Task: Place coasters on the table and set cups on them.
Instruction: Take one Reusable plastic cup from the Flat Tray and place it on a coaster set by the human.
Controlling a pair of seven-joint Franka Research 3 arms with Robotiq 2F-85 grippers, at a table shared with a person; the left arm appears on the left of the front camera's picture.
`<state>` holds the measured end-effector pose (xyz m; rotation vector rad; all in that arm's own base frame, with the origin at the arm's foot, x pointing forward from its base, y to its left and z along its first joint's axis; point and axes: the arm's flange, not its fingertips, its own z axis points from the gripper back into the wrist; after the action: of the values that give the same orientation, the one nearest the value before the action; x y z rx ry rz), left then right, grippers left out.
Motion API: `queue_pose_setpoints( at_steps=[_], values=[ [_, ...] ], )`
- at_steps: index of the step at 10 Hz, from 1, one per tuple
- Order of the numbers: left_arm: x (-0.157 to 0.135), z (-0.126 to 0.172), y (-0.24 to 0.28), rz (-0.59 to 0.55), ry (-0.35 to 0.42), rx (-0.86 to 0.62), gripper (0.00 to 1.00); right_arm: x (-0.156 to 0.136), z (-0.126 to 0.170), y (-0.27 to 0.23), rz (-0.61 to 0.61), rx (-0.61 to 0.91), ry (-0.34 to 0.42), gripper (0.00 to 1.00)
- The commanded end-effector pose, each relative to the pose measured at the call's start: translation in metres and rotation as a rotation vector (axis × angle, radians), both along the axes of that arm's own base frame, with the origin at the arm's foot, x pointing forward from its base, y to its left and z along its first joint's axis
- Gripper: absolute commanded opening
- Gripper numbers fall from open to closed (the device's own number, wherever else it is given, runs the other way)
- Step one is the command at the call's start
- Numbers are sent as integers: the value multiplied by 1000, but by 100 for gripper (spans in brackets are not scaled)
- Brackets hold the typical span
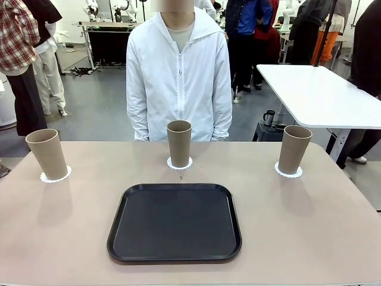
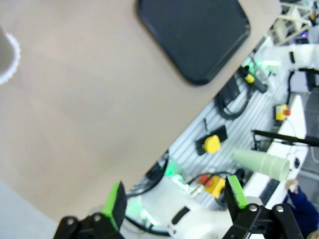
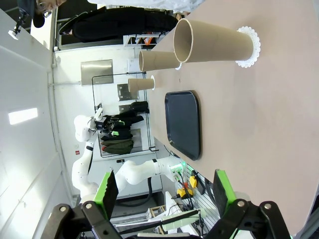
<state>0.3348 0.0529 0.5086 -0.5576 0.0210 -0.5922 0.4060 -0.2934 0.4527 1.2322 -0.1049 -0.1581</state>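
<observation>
Two grippers, both with jaws spread wide and nothing between the green pads. Left gripper (image 2: 174,201): jaws fully apart, holding nothing, touching nothing, hanging above the near edge of the table (image 2: 89,114), with equipment below the edge seen past the fingers. Right gripper (image 3: 164,191): jaws likewise fully apart, empty, clear of every object, looking along the tabletop from its right side.

Three cups, each upright on its own coaster, spread in a row along the far half of the table (image 1: 309,226):
- Left cup (image 1: 47,154), on the left coaster (image 1: 55,176), near the table's left edge; a sliver of this cup and its scalloped disc shows at the edge of the left wrist view.
- Middle cup (image 1: 178,143), on the middle coaster (image 1: 179,163), directly in front of the person (image 1: 178,77) standing at the far side.
- Right cup (image 1: 293,149), on the right coaster (image 1: 288,171), near the table's right edge; it is the nearest one in the right wrist view (image 3: 212,44), with its lacy disc (image 3: 251,47) under the base.

One black tray (image 1: 174,221), rounded square, lying flat at the near middle of the table, nothing on it, well apart from all three cups.

One white table (image 1: 321,95) beyond the far right corner, with a small dark mug (image 1: 269,117) below its near edge.
</observation>
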Motion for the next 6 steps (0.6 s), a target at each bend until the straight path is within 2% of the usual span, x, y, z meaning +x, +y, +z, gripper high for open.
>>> queue_pose_setpoints(
  at_steps=[1,3,4,6],
  values=[
    [-9,-23,5,10,-35,-221,100,0,1,0,-6,-6,2,100],
    [-23,-50,42,54,-27,-529,100,0,1,0,-6,-6,2,100],
    [-27,-62,65,47,15,-645,100,0,1,0,-6,-6,2,100],
    [-26,-94,114,114,55,-825,100,0,1,0,-6,-6,2,100]
  ],
)
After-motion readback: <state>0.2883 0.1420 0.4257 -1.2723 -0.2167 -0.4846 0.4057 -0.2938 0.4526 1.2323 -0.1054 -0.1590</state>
